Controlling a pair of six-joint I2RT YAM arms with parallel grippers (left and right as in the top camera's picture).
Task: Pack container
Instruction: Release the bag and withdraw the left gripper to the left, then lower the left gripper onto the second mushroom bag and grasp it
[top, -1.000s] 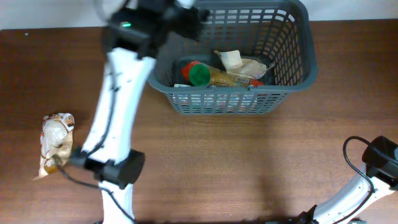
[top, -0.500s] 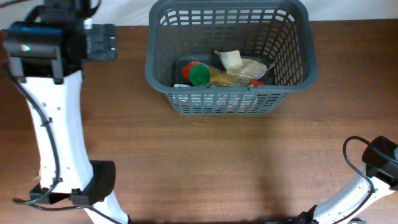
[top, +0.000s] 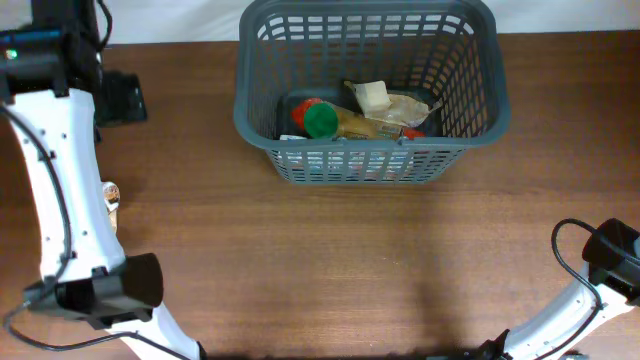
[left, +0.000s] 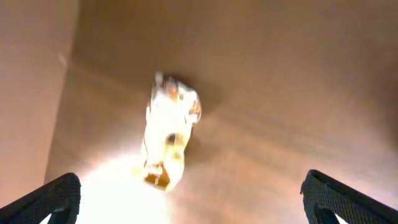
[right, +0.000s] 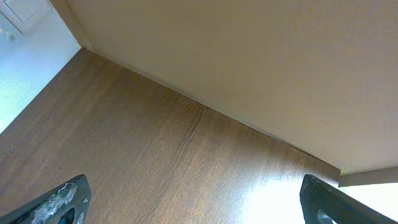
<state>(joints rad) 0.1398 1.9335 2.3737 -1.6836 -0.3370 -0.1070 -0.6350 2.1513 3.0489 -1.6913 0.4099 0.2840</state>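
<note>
The large dark grey plastic basket (top: 360, 162) with slotted lattice sides stands on the brown wooden table (top: 330, 260), at the far edge near the middle. Inside it lie a bottle with a round green cap (top: 321, 120), something red just beside it, and pale beige packets (top: 385, 100) more to the right. The left gripper (left: 199, 202) hangs over the left part of the table, its two black fingers (left: 50, 199) wide apart with nothing between them. Under it a small pale crinkled bag (left: 168, 134) lies on the wood; this view is blurred and very bright. From overhead the bag is almost hidden behind the white left arm (top: 60, 180). The right gripper (right: 199, 202), at the near right corner, has its fingers apart too.
</note>
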